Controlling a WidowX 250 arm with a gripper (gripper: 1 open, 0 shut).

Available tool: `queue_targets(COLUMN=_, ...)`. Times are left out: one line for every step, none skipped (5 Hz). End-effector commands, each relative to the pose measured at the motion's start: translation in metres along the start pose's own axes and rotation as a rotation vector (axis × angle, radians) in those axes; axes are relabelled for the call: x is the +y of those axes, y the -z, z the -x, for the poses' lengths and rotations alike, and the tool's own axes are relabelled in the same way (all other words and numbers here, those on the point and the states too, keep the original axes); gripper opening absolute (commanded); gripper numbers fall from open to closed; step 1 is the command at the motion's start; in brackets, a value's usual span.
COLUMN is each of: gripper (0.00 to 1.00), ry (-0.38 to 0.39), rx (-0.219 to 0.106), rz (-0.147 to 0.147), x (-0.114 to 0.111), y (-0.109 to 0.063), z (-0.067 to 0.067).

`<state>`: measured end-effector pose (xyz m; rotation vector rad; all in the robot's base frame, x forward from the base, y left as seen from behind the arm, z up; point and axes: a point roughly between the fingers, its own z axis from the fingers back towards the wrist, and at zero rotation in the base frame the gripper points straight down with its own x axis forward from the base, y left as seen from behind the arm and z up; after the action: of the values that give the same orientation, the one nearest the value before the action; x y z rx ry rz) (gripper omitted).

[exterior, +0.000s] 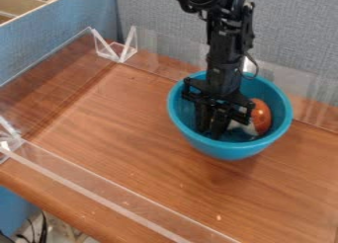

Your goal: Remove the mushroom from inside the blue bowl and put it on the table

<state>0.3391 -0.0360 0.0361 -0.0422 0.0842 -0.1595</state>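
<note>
Lab bench: acrylic walls (79,183) (clear, low) fence the table (106,119).

Soft, even light in a small, grainy picture.
The polished table (113,128) carried a pale sheen left of the gripper (215,119), and the blue bowl (185,126) showed a faint gloss along its rim. The black fingers read as one dark, slightly blurred mass; the clear acrylic walls (79,173) caught thin bright edges.
</note>
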Motion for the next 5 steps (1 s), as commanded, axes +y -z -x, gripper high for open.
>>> queue_targets(gripper=0.0, ry=0.01, rx=-0.071, rz=-0.004, x=0.003, y=-0.024, z=-0.008)
queue_targets(gripper=0.0, ry=0.017, rx=-0.075, rz=-0.002, x=0.004, y=-0.028, z=-0.008)
queue_targets(gripper=0.0, ry=0.025, rx=-0.08, rz=-0.001, x=0.006, y=-0.032, z=-0.008)
queue_targets(gripper=0.0, ry=0.032, rx=-0.1, rz=0.008, x=0.009, y=-0.044, z=-0.002)
queue_targets(gripper=0.0, ry=0.038, rx=-0.119, rz=0.016, x=0.013, y=-0.055, z=0.005)
